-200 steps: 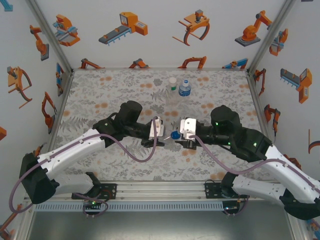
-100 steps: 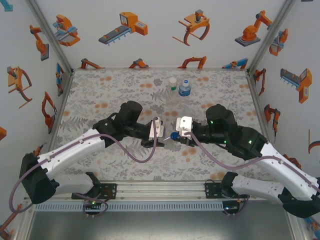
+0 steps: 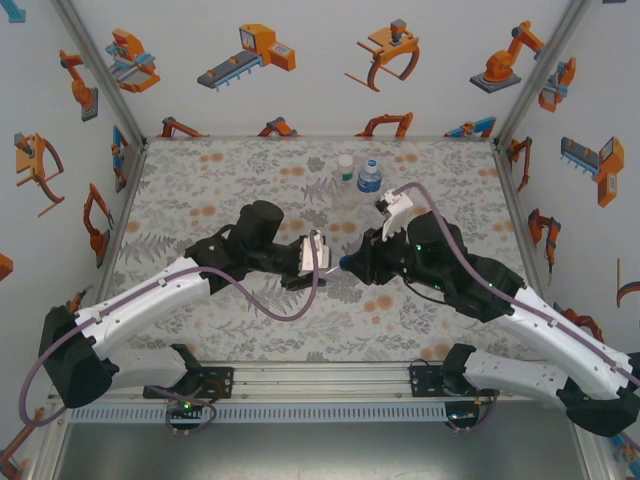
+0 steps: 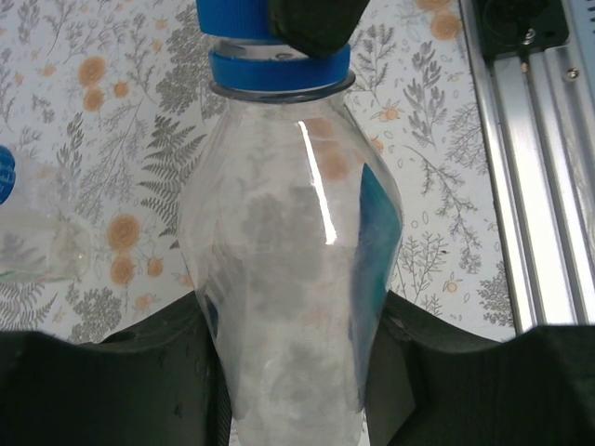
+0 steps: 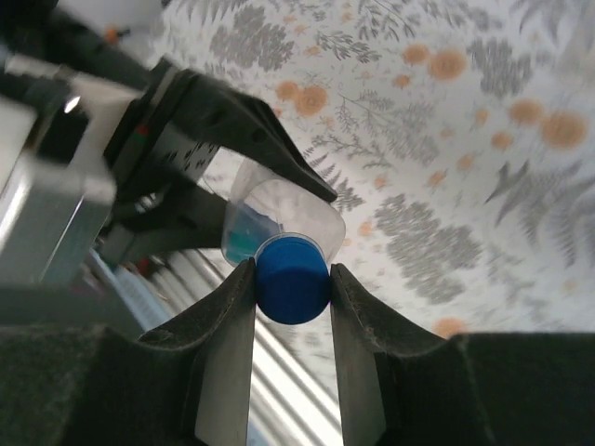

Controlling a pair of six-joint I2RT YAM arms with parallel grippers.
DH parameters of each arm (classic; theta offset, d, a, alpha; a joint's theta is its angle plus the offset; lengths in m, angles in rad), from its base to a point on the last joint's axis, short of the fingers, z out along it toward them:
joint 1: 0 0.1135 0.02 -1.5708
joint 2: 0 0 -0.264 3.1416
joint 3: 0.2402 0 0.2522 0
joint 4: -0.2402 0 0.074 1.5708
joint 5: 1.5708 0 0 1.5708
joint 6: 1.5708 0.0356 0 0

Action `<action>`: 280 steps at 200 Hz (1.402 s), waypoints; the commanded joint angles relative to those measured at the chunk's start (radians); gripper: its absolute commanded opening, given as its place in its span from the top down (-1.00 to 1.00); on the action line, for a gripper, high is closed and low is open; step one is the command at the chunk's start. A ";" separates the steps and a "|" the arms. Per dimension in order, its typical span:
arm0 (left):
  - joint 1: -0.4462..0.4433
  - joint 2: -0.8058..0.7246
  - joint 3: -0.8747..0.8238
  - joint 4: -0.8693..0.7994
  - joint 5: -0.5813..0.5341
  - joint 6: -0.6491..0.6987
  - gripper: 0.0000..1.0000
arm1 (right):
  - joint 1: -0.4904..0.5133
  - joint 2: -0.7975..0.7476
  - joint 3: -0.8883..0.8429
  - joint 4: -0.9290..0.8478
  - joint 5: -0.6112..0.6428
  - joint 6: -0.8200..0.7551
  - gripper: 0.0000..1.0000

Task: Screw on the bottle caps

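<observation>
Your right hand (image 5: 293, 290) has just pinched shut on the blue cap (image 5: 291, 274) at the neck of the bottle (image 4: 288, 269) and rolled over, apparently mid-tightening, while your left hand (image 4: 293, 376) clamps the bottle's body.

Left arm (image 3: 140, 300) and right arm (image 3: 545, 330): white shells, black joints, mauve cables (image 3: 285, 318); white wrist box (image 3: 313, 254), probably a camera housing.

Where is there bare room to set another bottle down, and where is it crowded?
Bare: back-left table, between left wall and the two standing bottles; the back-right corner by the right wall; the near strip between arms and rail. Crowded: the centre, where the left hand grips a bottle and the right hand pinches its blue cap.
</observation>
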 commanded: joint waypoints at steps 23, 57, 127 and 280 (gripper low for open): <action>-0.010 0.000 0.005 0.087 -0.040 -0.015 1.00 | -0.004 -0.005 0.003 -0.086 0.237 0.630 1.00; -0.010 0.009 0.009 0.091 -0.048 -0.014 1.00 | -0.004 0.008 0.022 -0.083 0.222 0.599 0.92; -0.010 0.011 0.009 0.085 -0.013 -0.012 1.00 | -0.004 -0.057 0.069 0.068 0.153 0.021 0.18; -0.013 -0.020 0.001 0.078 0.172 0.027 1.00 | -0.003 -0.050 0.115 -0.085 -0.393 -0.812 0.03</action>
